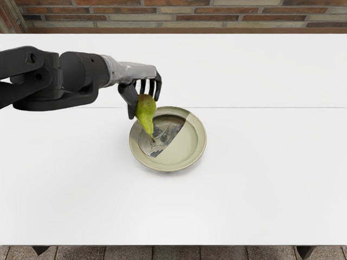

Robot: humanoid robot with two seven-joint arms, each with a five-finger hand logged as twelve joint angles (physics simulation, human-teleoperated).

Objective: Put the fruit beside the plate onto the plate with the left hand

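We see the left hand [142,93] gripping the pear [145,112] over the plate's [196,142] far-left rim; open white table [260,189] surrounds the plate.

Wide white table [260,189] filling most of the view, thin straight seam [271,107] crossing the tabletop, red-brown brick wall [173,13] behind its far edge, grey-brown paved floor [173,253] below its near edge, soft even light
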